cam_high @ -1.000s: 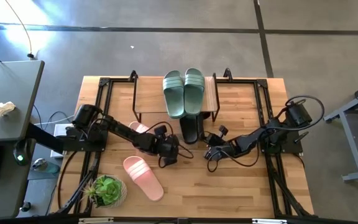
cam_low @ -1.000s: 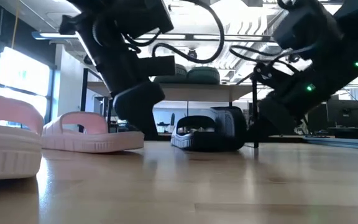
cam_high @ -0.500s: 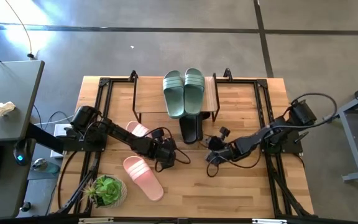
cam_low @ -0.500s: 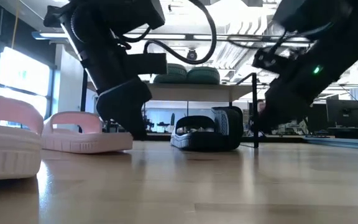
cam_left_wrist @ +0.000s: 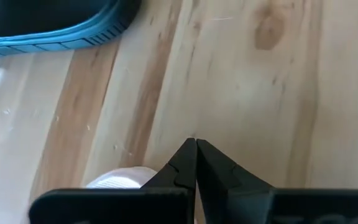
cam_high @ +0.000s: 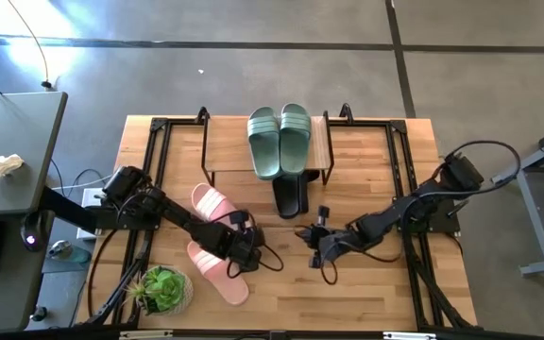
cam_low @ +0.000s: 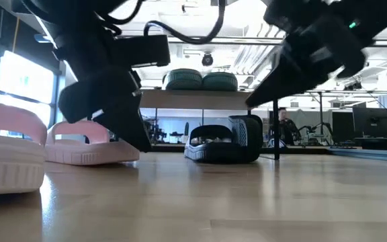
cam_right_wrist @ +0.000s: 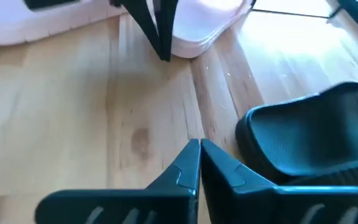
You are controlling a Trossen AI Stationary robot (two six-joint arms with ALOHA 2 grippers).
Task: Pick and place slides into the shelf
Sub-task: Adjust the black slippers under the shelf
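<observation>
The sage green slides (cam_high: 280, 140) lie side by side on the shelf's plank top (cam_high: 227, 146). A black slide (cam_high: 291, 195) sticks out from under the plank, sole on the table; in the low view the black slides (cam_low: 224, 141) sit under the shelf (cam_low: 200, 94). One pink slide (cam_high: 213, 202) lies left of it, and the other pink slide (cam_high: 217, 271) lies nearer the near edge. My left gripper (cam_high: 251, 256) is shut and hovers just right of the nearer pink slide. My right gripper (cam_high: 313, 234) is shut, on the near side of the black slide (cam_right_wrist: 316, 137), touching nothing.
A small potted plant (cam_high: 163, 288) stands at the table's near left corner. Black frame rails (cam_high: 159, 142) run along the left and right sides. Bare wood (cam_high: 348, 293) lies between the grippers and the near edge. A grey desk (cam_high: 8, 179) stands left of the table.
Both shut grippers have drawn back from the black slide and the shelf toward the table's near edge. The left one has ended beside the nearer pink slide, and the right one has shifted slightly left. The farther pink slide has shifted slightly left; no other slide has moved.
</observation>
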